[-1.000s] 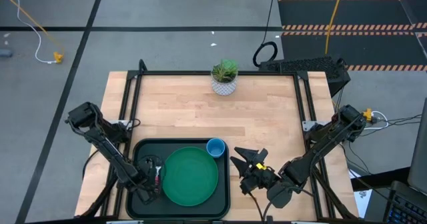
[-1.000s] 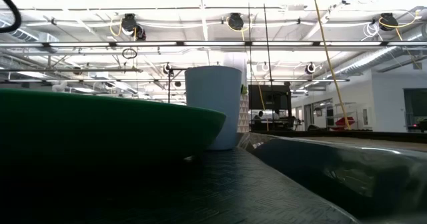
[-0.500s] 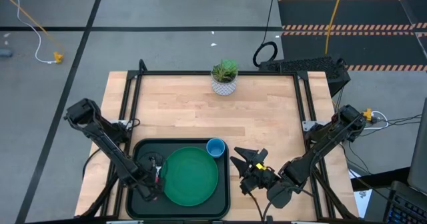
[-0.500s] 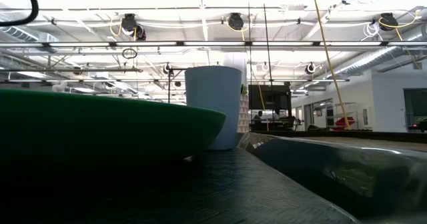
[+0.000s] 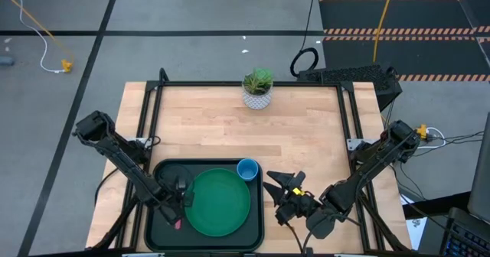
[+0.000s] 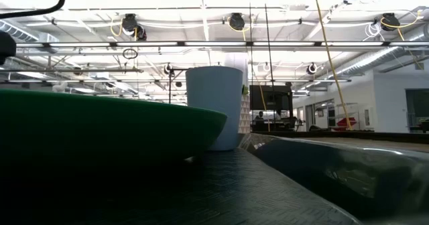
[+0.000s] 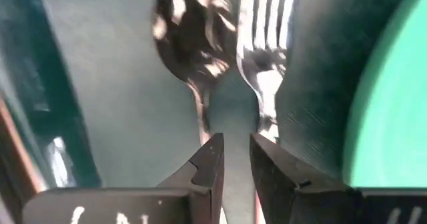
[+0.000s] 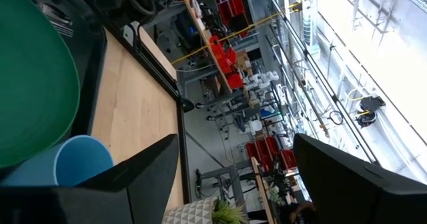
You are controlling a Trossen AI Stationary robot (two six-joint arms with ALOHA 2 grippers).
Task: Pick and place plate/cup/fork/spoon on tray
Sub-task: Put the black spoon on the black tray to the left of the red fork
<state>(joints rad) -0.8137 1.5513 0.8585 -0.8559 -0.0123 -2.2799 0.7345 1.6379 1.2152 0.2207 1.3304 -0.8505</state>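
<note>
We saw the left gripper [image 7: 235, 159] low over the tray [image 5: 159, 173], its two fingers [image 7: 208, 163] almost together with only a thin gap and nothing held between them. Just past its tips lay the spoon [image 7: 188, 31] and the fork [image 7: 263, 34], side by side on the tray floor. Beside the fork sat the green plate [image 5: 218, 203], and the blue cup [image 5: 247, 169] stood at the plate's far corner. The right gripper [image 5: 280, 190] waited over the table just beside the tray, its fingers spread wide and empty.
</note>
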